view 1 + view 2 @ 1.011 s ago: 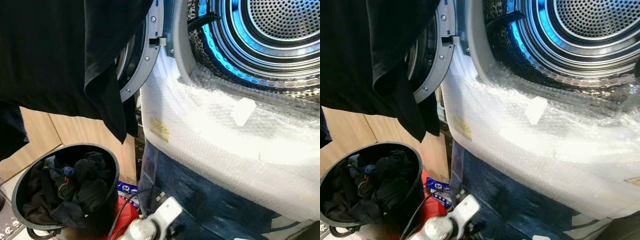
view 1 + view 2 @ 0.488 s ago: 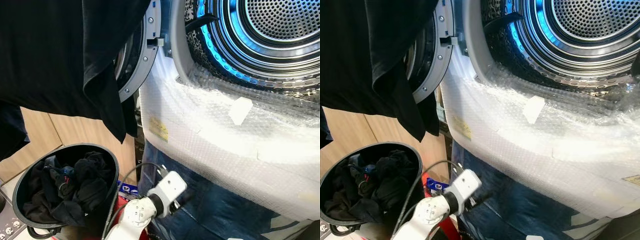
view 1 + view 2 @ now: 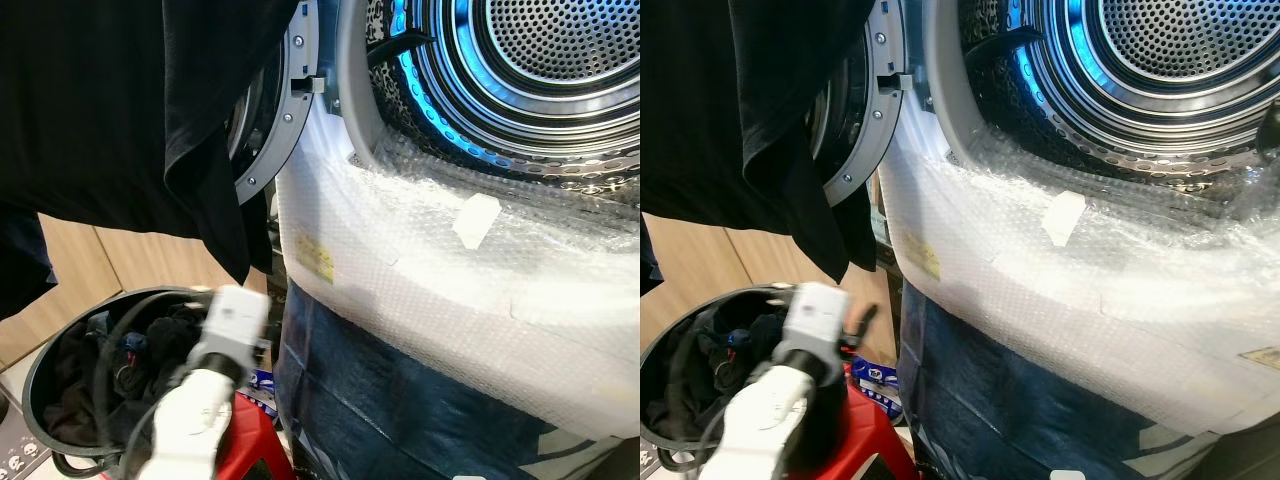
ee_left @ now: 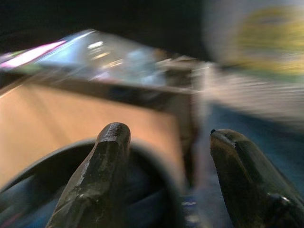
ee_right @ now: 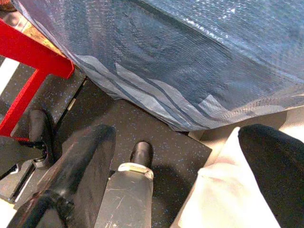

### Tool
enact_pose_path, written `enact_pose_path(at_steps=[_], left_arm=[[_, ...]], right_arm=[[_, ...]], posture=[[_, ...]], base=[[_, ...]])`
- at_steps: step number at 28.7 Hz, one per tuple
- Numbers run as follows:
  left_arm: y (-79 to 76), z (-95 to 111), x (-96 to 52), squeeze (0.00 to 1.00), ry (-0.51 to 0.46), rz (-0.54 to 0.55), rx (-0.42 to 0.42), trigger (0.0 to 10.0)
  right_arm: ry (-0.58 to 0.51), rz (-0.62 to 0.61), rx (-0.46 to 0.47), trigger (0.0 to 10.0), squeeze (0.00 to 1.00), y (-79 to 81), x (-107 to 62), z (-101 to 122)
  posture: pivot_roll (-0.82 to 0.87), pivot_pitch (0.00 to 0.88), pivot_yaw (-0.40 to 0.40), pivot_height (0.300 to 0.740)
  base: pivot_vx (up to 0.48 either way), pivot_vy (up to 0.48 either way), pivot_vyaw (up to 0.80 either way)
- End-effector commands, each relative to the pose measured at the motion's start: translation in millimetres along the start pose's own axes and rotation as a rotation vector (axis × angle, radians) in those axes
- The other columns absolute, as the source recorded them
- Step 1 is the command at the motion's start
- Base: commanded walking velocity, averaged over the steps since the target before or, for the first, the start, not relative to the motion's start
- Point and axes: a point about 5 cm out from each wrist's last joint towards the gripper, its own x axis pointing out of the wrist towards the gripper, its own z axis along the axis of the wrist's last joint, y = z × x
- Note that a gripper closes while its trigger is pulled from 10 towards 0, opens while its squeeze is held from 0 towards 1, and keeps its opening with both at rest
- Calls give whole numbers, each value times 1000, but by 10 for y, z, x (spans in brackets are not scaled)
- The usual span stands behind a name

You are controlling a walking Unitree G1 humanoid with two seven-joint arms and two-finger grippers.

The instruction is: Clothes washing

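Fingers (image 4: 107,156) of the left gripper (image 4: 164,137) spread apart (holding nothing) above the basket (image 3: 40,360).

The robot's left arm (image 3: 190,420) is reaching up and forward at its lower left, its white wrist block (image 3: 232,318) blurring. The left gripper (image 4: 166,142) is showing two black fingers (image 4: 102,175) spread well apart with nothing between them. The right gripper (image 5: 175,180) is hanging low, pointing at the floor, its fingers (image 5: 83,166) standing apart.
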Motion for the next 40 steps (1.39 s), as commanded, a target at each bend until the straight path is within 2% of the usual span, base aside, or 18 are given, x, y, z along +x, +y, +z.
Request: enact_pose_path(at_steps=[1,2,3,4,6,9,12,17,18,25,29,31,33,40], left_arm=[[28,-75,-59,0,42,114,-237,10000],[69,-86,-56,0,43,139,-269,10000],[145,-96,-35,125,35,173,-308,10000],[248,-92,-3,1000,18,206,-340,10000],[313,-73,21,1000,2,217,-341,10000],[444,-101,50,1000,-11,264,-408,10000],[559,-213,49,1000,17,304,-406,10000],[691,-274,81,1000,39,335,-411,10000],[726,-288,86,0,46,348,-405,10000],[773,-430,9,0,108,410,-413,10000],[851,-526,-60,0,145,508,-454,10000],[861,-531,-66,0,146,518,-453,10000],[900,-623,-143,0,185,564,-444,10000],[939,-624,-114,0,186,583,-448,10000]], right_arm=[[12,7,-4,10000,0,22,1,-12],[13,8,-3,10000,0,22,1,-14],[12,8,0,10000,0,26,1,-9],[8,7,5,10000,0,30,3,6],[5,6,8,10000,0,33,4,16],[0,9,13,10000,0,43,7,41],[-4,13,14,10000,0,53,9,52],[-4,13,15,10000,0,52,9,59],[-5,13,14,10000,0,48,10,62],[-7,16,13,10000,0,50,10,68],[-7,20,14,10000,0,61,11,70],[-7,20,13,10000,0,61,11,71],[-6,22,10,10000,0,62,10,65],[-9,24,7,10000,0,59,11,76]], posture=[[126,0,-56,740],[126,0,-56,740],[126,0,-56,740],[124,0,-54,740],[124,0,-54,740],[116,0,-48,740],[108,0,-46,740],[106,0,-48,740],[107,0,-49,740],[104,0,-47,740],[107,0,-49,740],[107,0,-49,740],[105,0,-49,740],[109,0,-53,740]], base=[[0,0,0],[0,0,0],[0,0,0],[0,0,0],[0,0,0],[0,0,0],[0,0,0],[0,0,0],[0,0,0],[0,0,0],[0,0,0],[0,0,0],[0,0,0],[0,0,0]])
